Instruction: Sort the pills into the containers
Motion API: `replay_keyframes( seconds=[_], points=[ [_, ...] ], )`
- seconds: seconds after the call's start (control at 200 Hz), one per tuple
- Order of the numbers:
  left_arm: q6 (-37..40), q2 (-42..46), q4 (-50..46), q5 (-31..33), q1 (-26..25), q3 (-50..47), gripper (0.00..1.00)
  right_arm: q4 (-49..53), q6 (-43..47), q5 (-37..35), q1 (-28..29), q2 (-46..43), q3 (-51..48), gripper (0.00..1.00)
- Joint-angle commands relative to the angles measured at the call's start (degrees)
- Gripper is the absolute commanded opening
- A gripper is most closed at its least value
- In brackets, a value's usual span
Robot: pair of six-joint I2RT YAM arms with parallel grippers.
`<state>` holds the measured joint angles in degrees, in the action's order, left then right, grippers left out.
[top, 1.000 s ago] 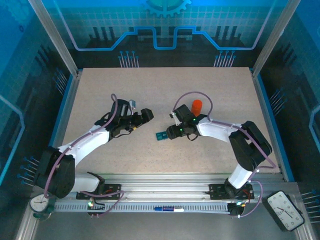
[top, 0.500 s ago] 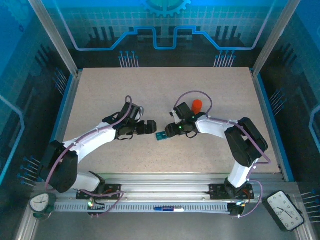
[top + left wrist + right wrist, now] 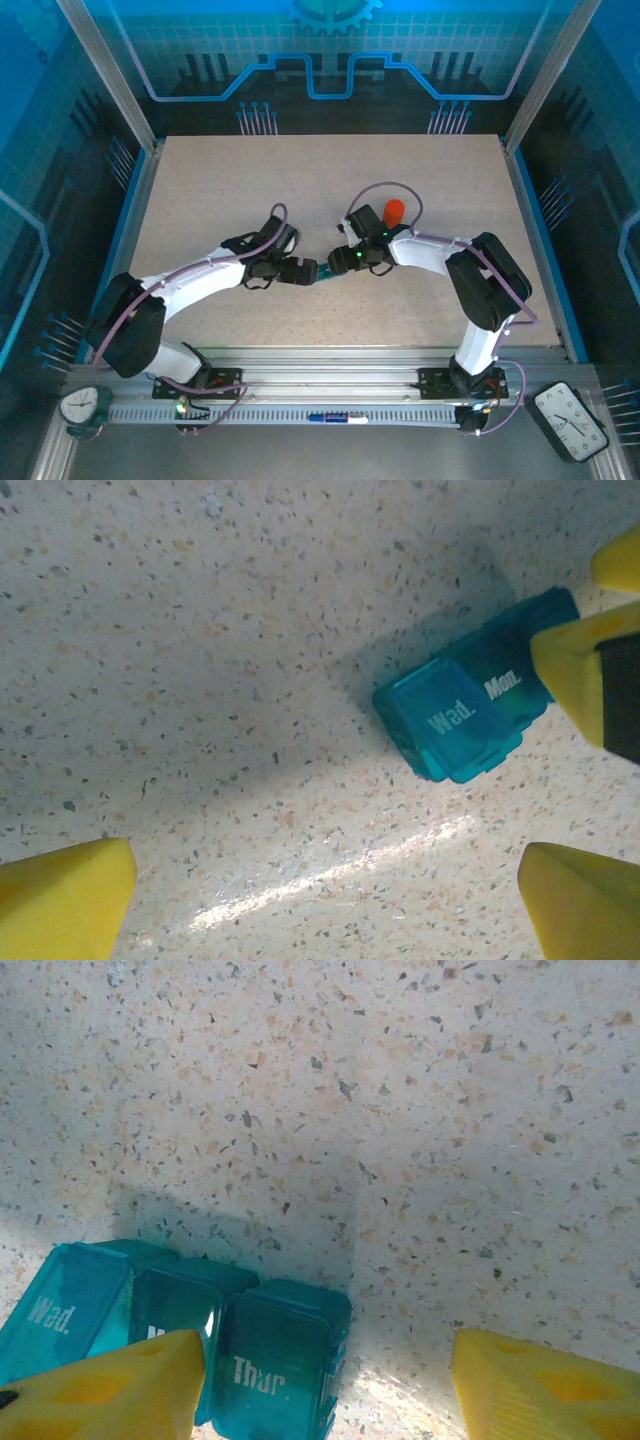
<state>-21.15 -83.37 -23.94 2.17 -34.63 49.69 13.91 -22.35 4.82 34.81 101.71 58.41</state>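
Pill box (image 3: 325, 272): teal strip of three lidded compartments lying on the counter (image 3: 220, 190) near its middle, between the two arm tips; "Wed." and "Mon." read in the left wrist view, "Thur." in the right wrist view.
Left end effector (image 3: 325, 860): fingers spread wide, holding nothing, low over the counter just left of the box.
Right end effector (image 3: 328, 1350): fingers partly apart, nothing clamped; one yellow finger overlaps the middle compartment, contact unclear.
Orange bottle (image 3: 394, 211): upright, just far-right of the box.
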Motion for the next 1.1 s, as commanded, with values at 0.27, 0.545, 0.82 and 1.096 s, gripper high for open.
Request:
replay_keyframes(
  seconds=[0.27, 0.545, 0.82, 1.096],
  points=[
    [5.37, -3.52, 0.74, 2.99, -3.94, 2.17, 0.99, -1.51, -0.73, 0.65, -0.62, 1.73, -0.86, 0.67],
    [6.38, -7.51, 2.65, 3.07, -4.00, 3.30, 0.99, -1.87, -0.78, 0.81, -0.68, 2.07, -1.42, 0.66],
    [6.75, -11.15, 2.72, 6.14, -3.75, 5.53, 0.99, -2.22, -0.91, 0.89, -0.82, 2.13, -2.16, 0.65],
    [6.21, -12.93, 2.62, 6.47, -1.20, 6.99, 0.99, -2.72, -1.08, 0.94, -1.08, 2.60, -2.92, 0.65]
  ],
)
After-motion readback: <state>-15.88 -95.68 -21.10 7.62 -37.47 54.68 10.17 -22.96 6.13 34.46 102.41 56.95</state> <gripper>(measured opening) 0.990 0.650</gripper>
